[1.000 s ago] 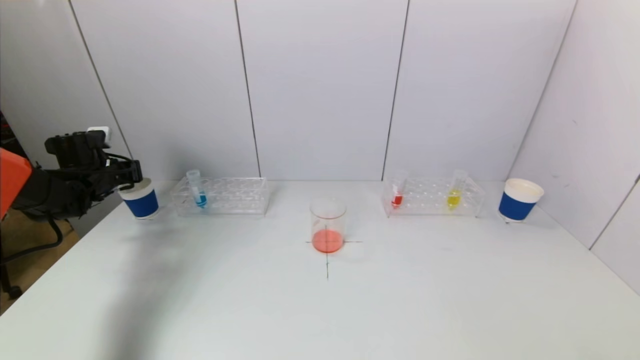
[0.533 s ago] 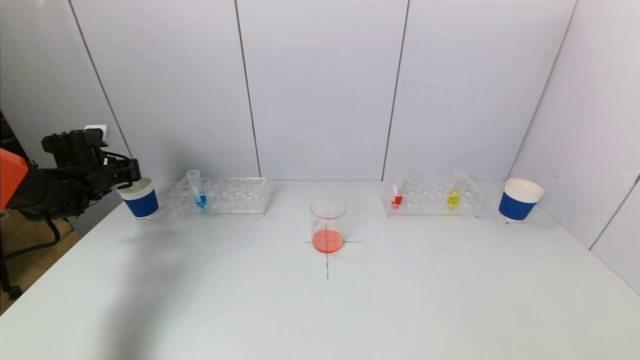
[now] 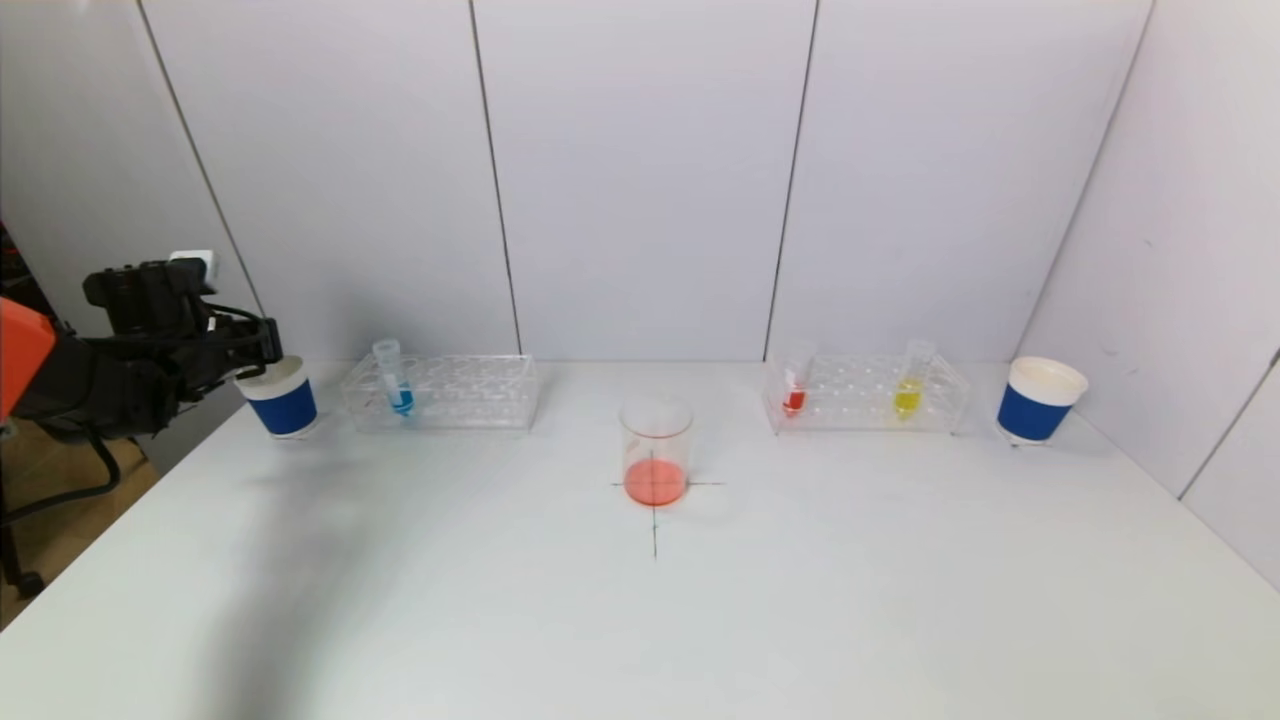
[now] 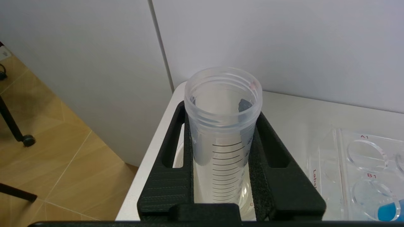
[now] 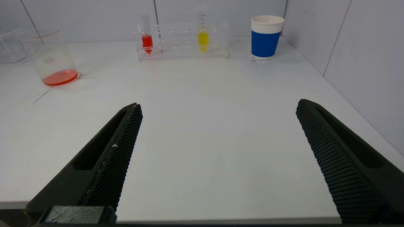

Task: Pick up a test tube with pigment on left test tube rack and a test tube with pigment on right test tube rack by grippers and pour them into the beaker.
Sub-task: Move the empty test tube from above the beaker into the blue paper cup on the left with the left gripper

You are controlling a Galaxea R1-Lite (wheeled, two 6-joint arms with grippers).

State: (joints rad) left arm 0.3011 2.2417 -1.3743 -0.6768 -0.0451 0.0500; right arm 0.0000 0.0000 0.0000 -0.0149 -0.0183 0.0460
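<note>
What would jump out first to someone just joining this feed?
Probably the left gripper, shut on an empty test tube right over the left blue paper cup at the table's far left corner. Next, the colours: the beaker at the centre cross holds orange-red liquid, the left rack one blue tube, the right rack a red tube and a yellow tube. The right gripper is open above the table's near edge.
</note>
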